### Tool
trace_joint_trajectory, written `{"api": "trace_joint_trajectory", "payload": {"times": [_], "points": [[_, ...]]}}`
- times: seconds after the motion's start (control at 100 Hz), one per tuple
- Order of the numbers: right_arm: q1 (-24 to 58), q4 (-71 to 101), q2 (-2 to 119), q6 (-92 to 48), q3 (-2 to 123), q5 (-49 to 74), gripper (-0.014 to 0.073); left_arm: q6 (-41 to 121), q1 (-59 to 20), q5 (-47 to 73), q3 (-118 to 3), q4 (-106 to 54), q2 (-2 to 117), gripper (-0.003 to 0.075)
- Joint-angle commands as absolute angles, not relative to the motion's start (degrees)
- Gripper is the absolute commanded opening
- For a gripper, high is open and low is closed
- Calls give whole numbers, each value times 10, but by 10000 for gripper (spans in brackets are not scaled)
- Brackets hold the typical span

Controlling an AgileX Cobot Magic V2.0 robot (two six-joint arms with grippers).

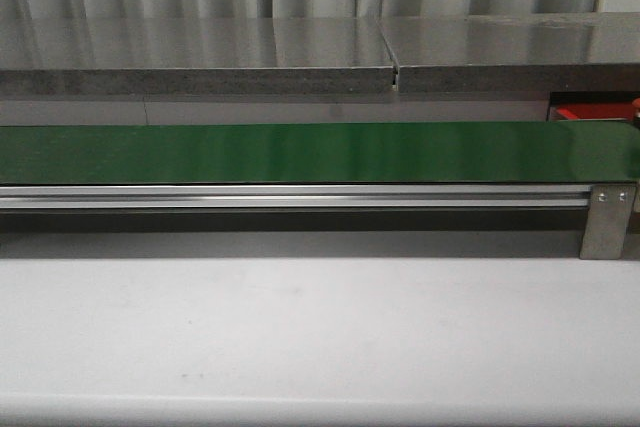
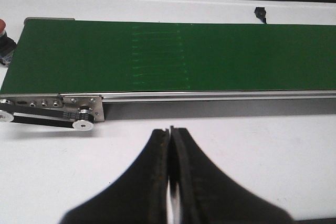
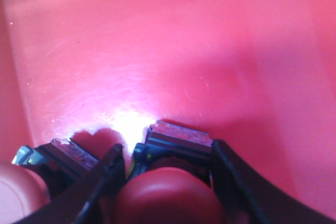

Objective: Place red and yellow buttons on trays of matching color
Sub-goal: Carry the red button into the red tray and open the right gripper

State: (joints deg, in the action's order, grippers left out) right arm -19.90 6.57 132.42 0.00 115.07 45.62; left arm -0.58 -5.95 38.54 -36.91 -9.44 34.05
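Right gripper clamped on a red button, low over the red tray floor.
I read this as the drop: colours match. Second button sits at its 9 o'clock. Left gripper pinched shut, empty, parked short of the green belt to stay clear.

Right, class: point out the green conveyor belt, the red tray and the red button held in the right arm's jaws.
green conveyor belt (image 1: 300, 152): front view, middle of the belt's top surface.
red tray (image 3: 173, 45): right wrist view, bare floor of the tray.
red button (image 3: 168, 195): right wrist view, its rounded cap.
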Motion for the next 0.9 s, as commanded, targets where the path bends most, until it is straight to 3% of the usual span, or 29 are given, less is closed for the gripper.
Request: {"api": "trace_joint_trajectory", "payload": {"times": [0.0,0.11,0.89], "points": [[-202,69,1284,0,1171,428,373,-13,-61,348,-384,-103,342,-20],[-202,69,1284,0,1171,428,461,-13,-61,348,-384,-103,342,-20],[-200,60,1212,-3,1170,474,458,-13,-61,348,-384,-103,342,-20]]}}
